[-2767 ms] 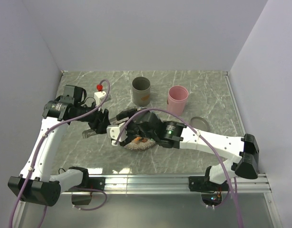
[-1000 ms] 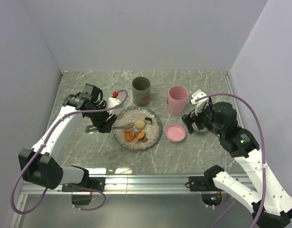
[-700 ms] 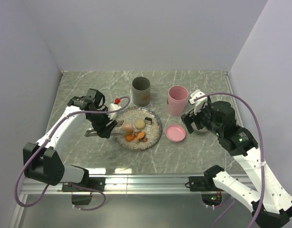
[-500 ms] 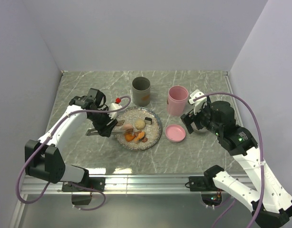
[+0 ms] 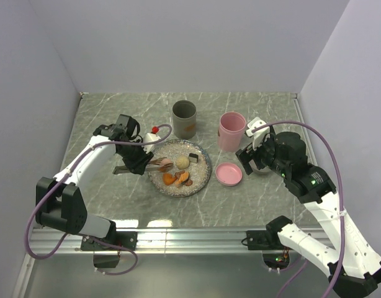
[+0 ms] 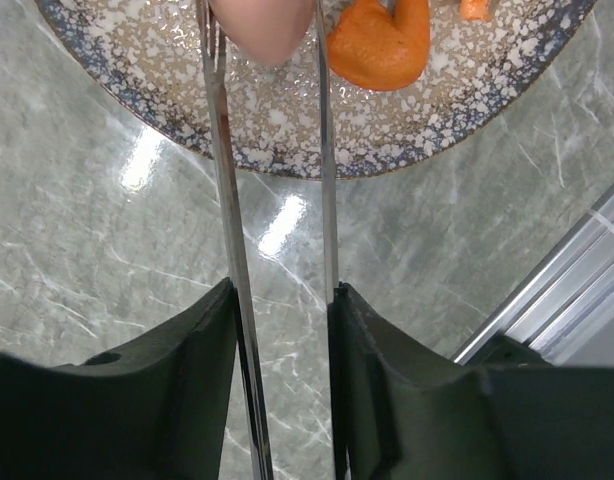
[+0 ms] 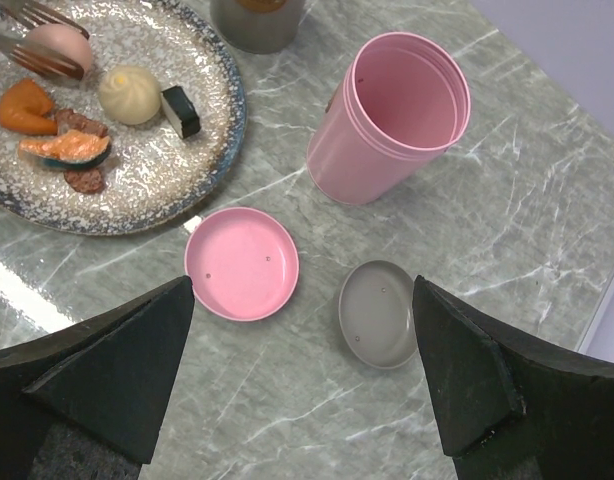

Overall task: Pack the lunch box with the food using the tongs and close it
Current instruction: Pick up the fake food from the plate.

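Left claw [image 6: 284, 292], clamped on tongs [image 6: 225, 200], has narrowed them around the pink egg [image 6: 262, 25] at the plate's [image 6: 287, 130] 9 o'clock: lifting seems next. Right claw [image 7: 302, 330] stands apart.

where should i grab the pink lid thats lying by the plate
Pinch the raised rim of the pink lid, one finger inside and one outside, coming straight down from above. It lies flat, seemingly hollow side up, so it offers too little height to clamp from the side. Take the edge facing away from the plate, which sits close by.
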